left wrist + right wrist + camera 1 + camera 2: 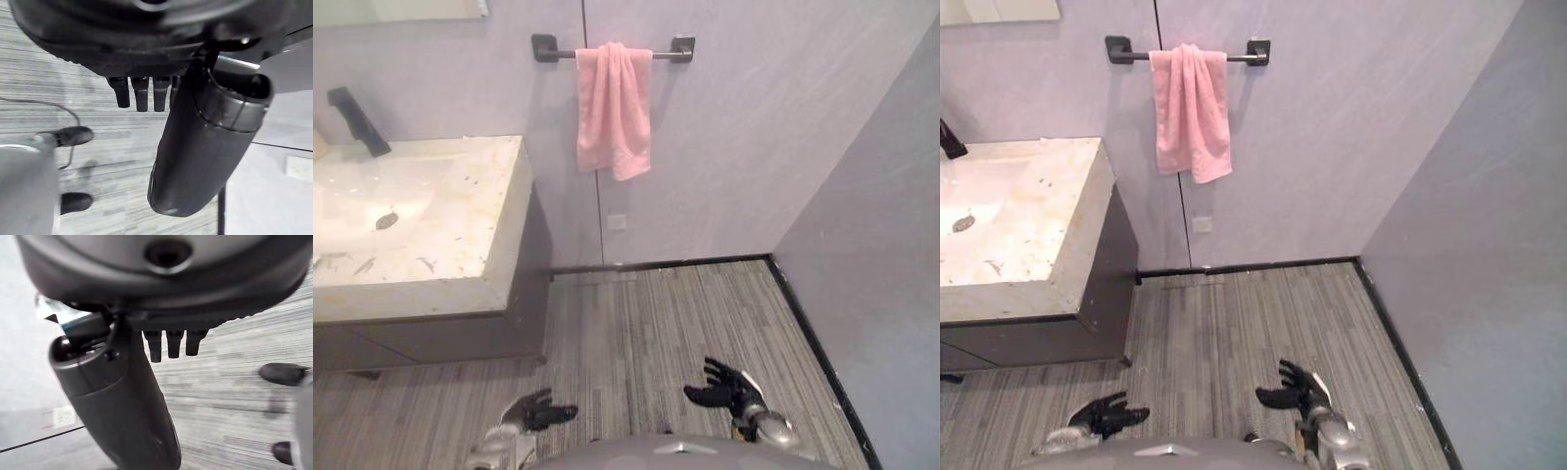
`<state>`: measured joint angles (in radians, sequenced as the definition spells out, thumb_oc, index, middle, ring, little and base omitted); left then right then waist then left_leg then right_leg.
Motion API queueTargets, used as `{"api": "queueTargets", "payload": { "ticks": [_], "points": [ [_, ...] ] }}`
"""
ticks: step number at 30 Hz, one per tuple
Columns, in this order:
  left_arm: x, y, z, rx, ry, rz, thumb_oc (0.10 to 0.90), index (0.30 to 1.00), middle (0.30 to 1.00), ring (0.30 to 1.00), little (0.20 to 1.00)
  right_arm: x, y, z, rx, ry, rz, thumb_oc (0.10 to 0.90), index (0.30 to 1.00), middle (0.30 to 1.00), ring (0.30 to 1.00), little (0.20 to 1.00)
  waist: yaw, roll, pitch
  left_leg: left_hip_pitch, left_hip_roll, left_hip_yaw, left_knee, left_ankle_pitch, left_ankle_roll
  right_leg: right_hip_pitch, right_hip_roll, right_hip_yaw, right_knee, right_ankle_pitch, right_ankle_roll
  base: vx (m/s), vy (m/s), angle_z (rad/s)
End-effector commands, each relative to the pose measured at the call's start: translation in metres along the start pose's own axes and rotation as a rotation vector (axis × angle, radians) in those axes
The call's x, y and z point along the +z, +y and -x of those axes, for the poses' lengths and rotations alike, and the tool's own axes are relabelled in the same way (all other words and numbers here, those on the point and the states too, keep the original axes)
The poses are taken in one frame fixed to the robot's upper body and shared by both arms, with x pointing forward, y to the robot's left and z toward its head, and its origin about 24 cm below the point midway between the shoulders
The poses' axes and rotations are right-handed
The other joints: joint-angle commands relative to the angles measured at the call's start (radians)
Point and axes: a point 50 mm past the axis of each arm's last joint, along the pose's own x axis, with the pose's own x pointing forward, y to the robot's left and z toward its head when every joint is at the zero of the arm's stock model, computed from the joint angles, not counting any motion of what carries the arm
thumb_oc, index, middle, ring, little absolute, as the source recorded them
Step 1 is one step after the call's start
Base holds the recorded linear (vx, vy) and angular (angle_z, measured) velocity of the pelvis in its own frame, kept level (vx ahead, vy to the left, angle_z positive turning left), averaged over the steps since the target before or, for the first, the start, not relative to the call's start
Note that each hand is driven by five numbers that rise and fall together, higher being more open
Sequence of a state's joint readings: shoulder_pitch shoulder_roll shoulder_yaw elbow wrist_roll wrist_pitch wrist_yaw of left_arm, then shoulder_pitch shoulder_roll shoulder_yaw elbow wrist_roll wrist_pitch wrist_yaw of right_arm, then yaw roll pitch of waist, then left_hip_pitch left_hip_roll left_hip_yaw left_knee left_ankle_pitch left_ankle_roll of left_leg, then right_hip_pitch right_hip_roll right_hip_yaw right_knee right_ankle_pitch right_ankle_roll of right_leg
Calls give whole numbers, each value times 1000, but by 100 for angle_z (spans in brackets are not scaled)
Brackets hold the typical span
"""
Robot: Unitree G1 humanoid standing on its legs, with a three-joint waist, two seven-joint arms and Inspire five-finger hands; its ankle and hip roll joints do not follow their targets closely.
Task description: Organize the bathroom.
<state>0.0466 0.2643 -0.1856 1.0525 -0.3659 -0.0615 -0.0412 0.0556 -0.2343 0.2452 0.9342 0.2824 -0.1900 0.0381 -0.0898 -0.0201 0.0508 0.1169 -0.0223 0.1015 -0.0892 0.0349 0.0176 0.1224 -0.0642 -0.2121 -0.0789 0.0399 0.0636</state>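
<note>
Against the back wall, a pink towel [614, 108] is hanging over a dark bar [613, 51], bunched toward the middle and draping unevenly rather than spread flat. We are judging that as the one item here that could want tidying, though it is already on its bar, so the task may be near done or barely begun; we cannot tell which.

We are holding both hands low over the floor [636, 323], well apart from the towel. Our left hand [536, 411] is showing its fingers released and straight, grasping nothing, and our right hand [722, 387] is likewise spread loose and empty; both wrist views are confirming this.

To our left, a basin [494, 211] is sitting on a dark cabinet [524, 328], with a black tap [357, 122] at its rear. The basin is looking like pale speckled stone, thick-edged and rectangular, with a few dark specks lying in it. The towel is looking soft and thick. The walls are looking smooth and grey, and the floor is running in fine grey stripes.
</note>
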Motion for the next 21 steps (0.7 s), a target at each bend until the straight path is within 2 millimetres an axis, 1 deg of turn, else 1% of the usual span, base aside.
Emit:
{"api": "queueTargets", "payload": {
  "ticks": [1, 2, 3, 4, 5, 6, 7, 8, 9, 10, 11, 12, 13, 15, 16, 17, 18, 19, 20, 21],
  "points": [
    [68, 13, -4, 52, -264, 63, 800, 900, 900, 900, 900, 90, -12, -10, -14, -366, 71, 800, 900, 900, 900, 900, -6, 55, 18, 17, 14, 103, 39, -88, -19, -17, 46, -56, 90, -140, 49, 30, -65, 0],
    [77, 14, -2, 54, -294, 65, 800, 900, 900, 900, 900, 98, -10, -9, -12, -401, 77, 800, 900, 900, 900, 900, -7, 56, 18, 17, 15, 103, 41, -88, -19, -17, 47, -56, 90, -141, 49, 42, -86, -2],
    [94, 16, 1, 57, -368, 51, 800, 900, 900, 900, 900, 112, -8, -5, -7, -474, 80, 800, 900, 900, 900, 900, -9, 56, 18, 17, 16, 105, 44, -88, -19, -17, 48, -56, 91, -141, 47, 23, -50, -2],
    [94, 16, 1, 57, -367, 51, 800, 900, 900, 900, 900, 112, -8, -5, -7, -473, 81, 800, 900, 900, 900, 900, -9, 56, 18, 17, 16, 105, 44, -88, -19, -17, 48, -56, 91, -141, 47, 37, -84, -4],
    [114, 15, 7, 37, -456, 29, 800, 900, 900, 900, 900, 129, -3, 1, -2, -559, 91, 800, 900, 900, 900, 900, -10, 55, 22, 11, 16, 110, 69, -97, -20, -17, 49, -55, 94, -143, 43, 23, -59, -4],
    [118, 15, 8, 33, -472, 19, 800, 900, 900, 900, 900, 133, -3, 3, -2, -578, 97, 800, 900, 900, 900, 900, -9, 55, 23, 7, 16, 112, 79, -100, -21, -17, 49, -55, 95, -144, 42, 25, -113, -10],
    [139, 12, 17, 24, -563, -42, 800, 900, 900, 900, 900, 151, -1, 10, 7, -662, 99, 800, 900, 900, 900, 900, -4, 45, 33, -35, 12, 123, 162, -121, -30, -16, 43, -50, 100, -147, 34, 4, -62, -10],
    [139, 12, 17, 24, -563, -42, 800, 900, 900, 900, 900, 151, -1, 10, 7, -662, 99, 800, 900, 900, 900, 900, -4, 45, 33, -35, 12, 123, 162, -121, -30, -16, 43, -50, 100, -147, 34, -1, -110, -12],
    [156, 9, 25, 14, -641, -79, 800, 900, 900, 900, 900, 168, 0, 17, 9, -751, 124, 800, 900, 900, 900, 900, 3, 31, 47, -101, 15, 133, 274, -145, -39, -15, 32, -45, 112, -149, 21, -9, -114, -10],
    [171, 8, 33, 11, -697, -73, 800, 900, 900, 900, 900, 183, 0, 23, 11, -823, 138, 800, 900, 900, 900, 900, 10, 20, 68, -167, 33, 130, 388, -116, -54, -13, 27, -41, 117, -146, 6, -2, -157, -21],
    [187, 6, 41, 14, -759, -67, 800, 900, 900, 900, 900, 197, 1, 29, 7, -894, 152, 800, 900, 900, 900, 900, 17, 15, 87, -210, 46, 122, 459, -105, -57, -13, 27, -35, 127, -146, -4, 11, -114, -32],
    [195, 4, 46, -1, -797, -57, 800, 900, 900, 900, 900, 203, 1, 32, 6, -929, 158, 800, 900, 900, 900, 900, 20, 14, 96, -226, 48, 114, 476, -101, -55, -13, 30, -29, 134, -151, -8, 32, -62, -28],
    [202, 1, 50, -15, -825, -43, 800, 900, 900, 900, 900, 209, 1, 34, 6, -958, 158, 800, 900, 900, 900, 900, 23, 16, 103, -233, 46, 108, 474, -94, -53, -12, 36, -23, 143, -156, -10, 60, -18, -7],
    [215, -6, 58, -36, -878, -25, 800, 900, 900, 900, 900, 220, 3, 39, 6, -1016, 153, 800, 900, 900, 900, 900, 29, 22, 111, -226, 36, 104, 428, -77, -48, -12, 50, -12, 159, -167, -12, 129, 13, 8],
    [229, -18, 71, -73, -974, -6, 800, 900, 900, 900, 900, 233, 8, 48, 3, -1106, 158, 800, 900, 900, 900, 900, 30, 33, 112, -215, 31, 104, 352, -50, -46, -13, 69, -4, 158, -169, -13, 229, 47, 0],
    [236, -26, 79, -77, -1014, -13, 800, 900, 900, 900, 900, 239, 10, 52, 3, -1137, 156, 800, 900, 900, 900, 900, 31, 44, 111, -195, 29, 99, 263, -19, -49, -5, 84, -7, 151, -170, -11, 280, 61, -2],
    [241, -32, 85, -82, -1054, -18, 800, 900, 900, 900, 900, 242, 12, 56, -1, -1167, 156, 800, 900, 900, 900, 900, 30, 52, 109, -192, 34, 97, 209, 10, -53, 1, 96, -6, 145, -172, -11, 256, 64, -6],
    [246, -37, 93, -75, -1098, -5, 800, 900, 900, 900, 900, 245, 13, 61, -5, -1197, 150, 800, 900, 900, 900, 900, 30, 62, 107, -201, 44, 94, 143, 51, -61, 14, 109, -1, 138, -175, -12, 291, 51, -14],
    [251, -43, 100, -65, -1146, -3, 800, 900, 900, 900, 900, 247, 14, 65, -14, -1224, 147, 800, 900, 900, 900, 900, 33, 66, 107, -212, 50, 86, 86, 93, -69, 30, 117, 2, 133, -183, -12, 332, 41, -13],
    [255, -47, 107, -65, -1188, 16, 800, 900, 900, 900, 900, 249, 15, 70, -23, -1264, 150, 800, 900, 900, 900, 900, 39, 71, 106, -241, 63, 75, 54, 126, -77, 41, 128, 5, 135, -192, -13, 346, 14, -8]
  ]
}}
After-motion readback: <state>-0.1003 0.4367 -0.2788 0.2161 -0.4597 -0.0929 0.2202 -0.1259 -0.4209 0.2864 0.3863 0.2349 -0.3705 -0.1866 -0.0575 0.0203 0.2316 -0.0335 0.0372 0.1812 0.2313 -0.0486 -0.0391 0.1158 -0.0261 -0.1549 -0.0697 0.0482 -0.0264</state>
